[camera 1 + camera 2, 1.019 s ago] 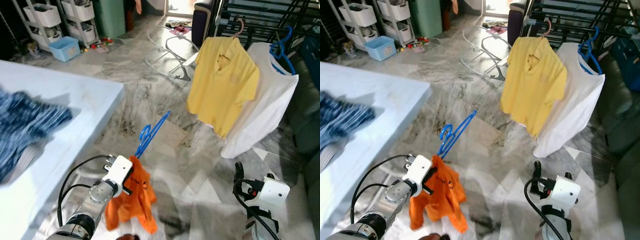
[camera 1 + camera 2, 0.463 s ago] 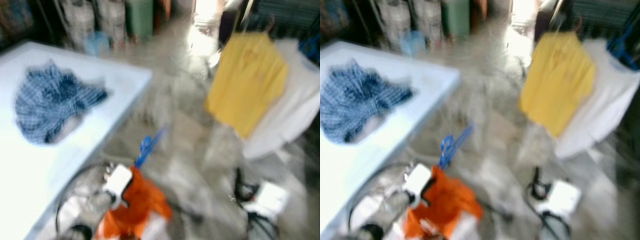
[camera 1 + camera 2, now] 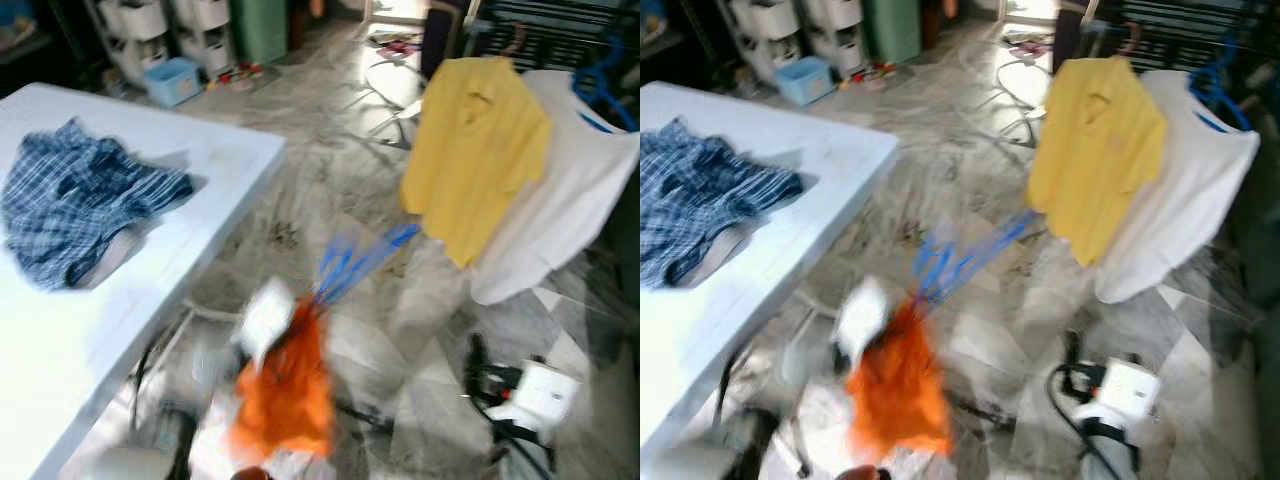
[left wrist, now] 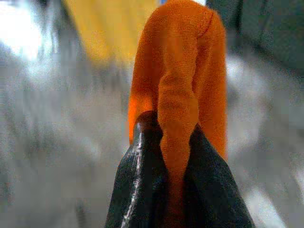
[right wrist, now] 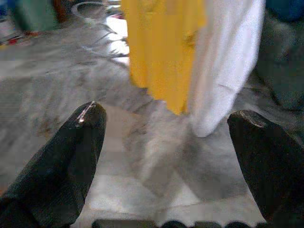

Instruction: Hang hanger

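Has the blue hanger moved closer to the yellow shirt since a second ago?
Yes. The blue hanger, carrying the orange garment in the left gripper, now reaches the yellow shirt's lower edge; earlier bare floor separated them.

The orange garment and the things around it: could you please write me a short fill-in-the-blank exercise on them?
1. The left gripper has its fingers closed on the ____ garment.
2. That garment hangs from a ____ hanger.
3. On the rack, the yellow shirt hangs next to a ____ shirt.
4. The fingers of the right gripper are ____, with nothing between them.

Missing words: orange; blue; white; open
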Robot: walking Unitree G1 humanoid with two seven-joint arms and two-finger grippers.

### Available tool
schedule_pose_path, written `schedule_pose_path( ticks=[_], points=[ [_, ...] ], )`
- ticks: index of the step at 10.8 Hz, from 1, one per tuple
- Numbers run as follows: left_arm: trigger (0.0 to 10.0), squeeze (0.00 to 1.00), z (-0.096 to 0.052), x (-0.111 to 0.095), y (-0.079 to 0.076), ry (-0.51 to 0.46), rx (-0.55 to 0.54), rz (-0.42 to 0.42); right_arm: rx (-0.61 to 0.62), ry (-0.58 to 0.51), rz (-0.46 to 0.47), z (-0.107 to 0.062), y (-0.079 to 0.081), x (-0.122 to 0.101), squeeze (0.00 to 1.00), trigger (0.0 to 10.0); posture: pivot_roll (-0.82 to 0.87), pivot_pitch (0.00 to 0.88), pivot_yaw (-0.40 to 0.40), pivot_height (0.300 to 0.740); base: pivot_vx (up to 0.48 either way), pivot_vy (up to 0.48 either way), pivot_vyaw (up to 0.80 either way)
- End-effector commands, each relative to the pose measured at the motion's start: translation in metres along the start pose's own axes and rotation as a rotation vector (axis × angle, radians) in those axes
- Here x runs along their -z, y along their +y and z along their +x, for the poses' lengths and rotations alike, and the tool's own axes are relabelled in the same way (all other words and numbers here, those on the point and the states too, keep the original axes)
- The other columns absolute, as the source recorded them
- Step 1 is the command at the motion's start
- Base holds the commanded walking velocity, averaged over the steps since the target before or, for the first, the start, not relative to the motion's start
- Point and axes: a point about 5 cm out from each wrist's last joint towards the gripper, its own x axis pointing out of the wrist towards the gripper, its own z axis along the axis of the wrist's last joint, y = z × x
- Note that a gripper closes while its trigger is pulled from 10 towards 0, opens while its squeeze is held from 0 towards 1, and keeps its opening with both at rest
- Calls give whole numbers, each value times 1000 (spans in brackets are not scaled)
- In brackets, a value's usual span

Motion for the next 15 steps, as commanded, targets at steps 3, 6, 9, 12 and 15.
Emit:
schedule_pose_path(
  ticks=[3,6,9,12,15],
  points=[
    [10000,0,30,-97,1,-326,270,179,-41,24,11,0,-5,-1,0,10000,33,80,7,740,0,0,0],
    [10000,0,27,-81,-10,-247,404,246,-163,23,40,-1,-1,-10,0,10000,15,85,21,740,0,0,0],
    [10000,0,23,-60,-15,-158,411,327,-427,115,30,-14,-3,-12,0,10000,9,86,15,740,0,0,0],
    [10000,0,28,-84,-15,-285,423,407,-615,177,77,-19,-7,-19,0,10000,15,92,12,740,0,0,0],
    [10000,0,29,-101,-9,-365,383,428,-784,259,117,-34,-5,-21,0,10000,19,94,17,740,0,0,0]
  ],
)
